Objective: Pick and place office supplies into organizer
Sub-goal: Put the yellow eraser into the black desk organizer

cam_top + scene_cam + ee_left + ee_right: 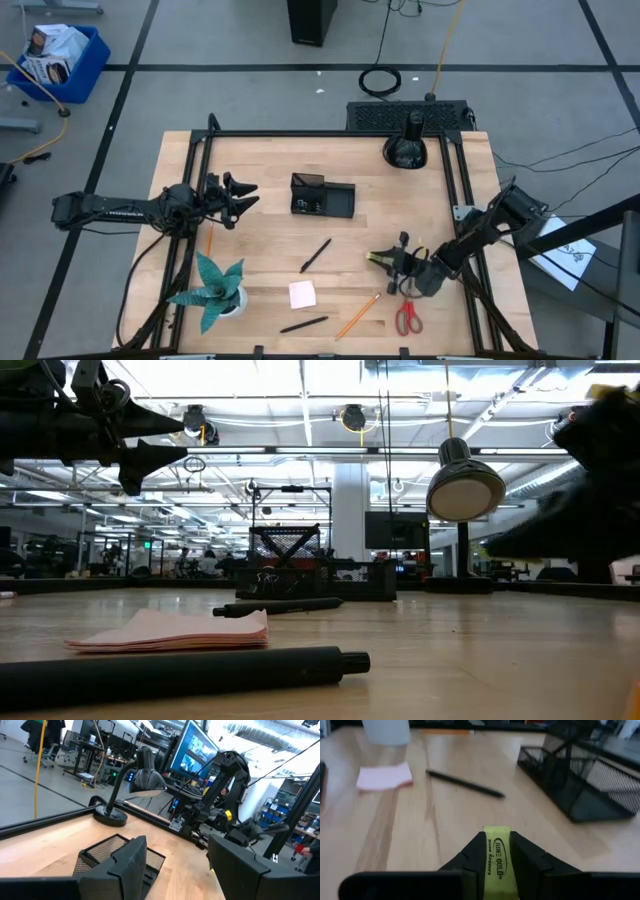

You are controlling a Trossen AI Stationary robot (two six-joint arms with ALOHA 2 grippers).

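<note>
From where I stood, the right gripper [385, 259] hung over the right half of the wooden table [270, 250], its two dark fingers [470, 857] pinched together on a small yellow piece [497, 857] with dark print on it, which stuck out between them and was clear of the tabletop. The black mesh organizer [322, 197] sat toward the far middle of the table, well apart from that gripper and ahead of it, its taller section on the left end as seen from above. The left gripper [245, 195] waited near the table's left edge, raised above the wood, its jaws standing apart with nothing between them, pointed toward the organizer. The rest of the supplies lay loose on the near half: one black pen [316, 254] lay at a slant just in front of the organizer, a second black pen [303, 324] lay near the front edge, the pink sticky-note pad [302, 294] rested between those two, an orange pencil [358, 315] lay to the right of the pad, and the red-handled scissors [407, 317] lay just beside the right arm, nearer the front edge. A teal spiky plant [213, 289] in a white pot stood at the front left, and a black desk lamp [405, 148] stood at the far right.
</note>
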